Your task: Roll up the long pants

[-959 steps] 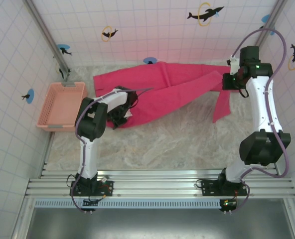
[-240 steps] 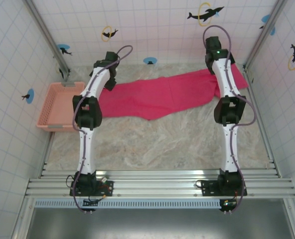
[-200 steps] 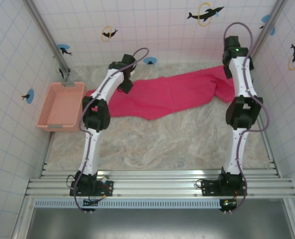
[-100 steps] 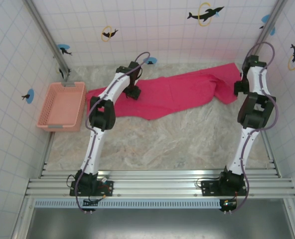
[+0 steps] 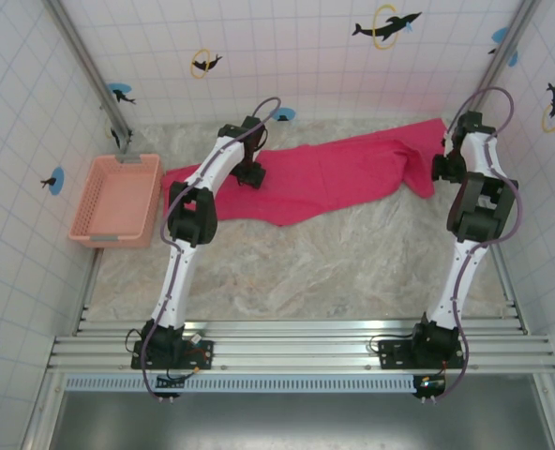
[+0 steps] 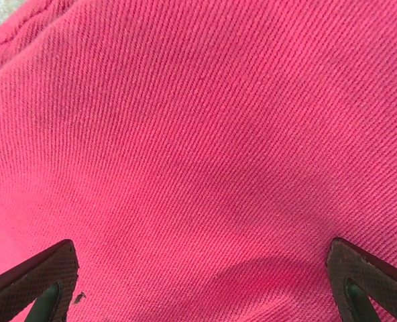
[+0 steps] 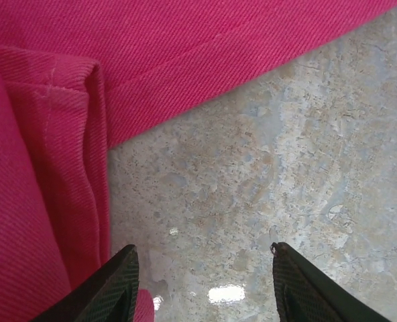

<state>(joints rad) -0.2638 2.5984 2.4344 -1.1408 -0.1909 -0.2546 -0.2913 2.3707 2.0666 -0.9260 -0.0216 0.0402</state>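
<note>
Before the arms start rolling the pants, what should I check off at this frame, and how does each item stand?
1. Left gripper open: ok, fingers spread over the pants.
2. Right gripper open: ok, nothing held.
3. Right gripper over fabric: not ok, mostly bare table between its fingers, hem at one side.
4. Pants flat: not ok, right end folded over.
5. Basket apart from pants: ok.
6. Left fingers touching fabric: cannot tell.
</note>
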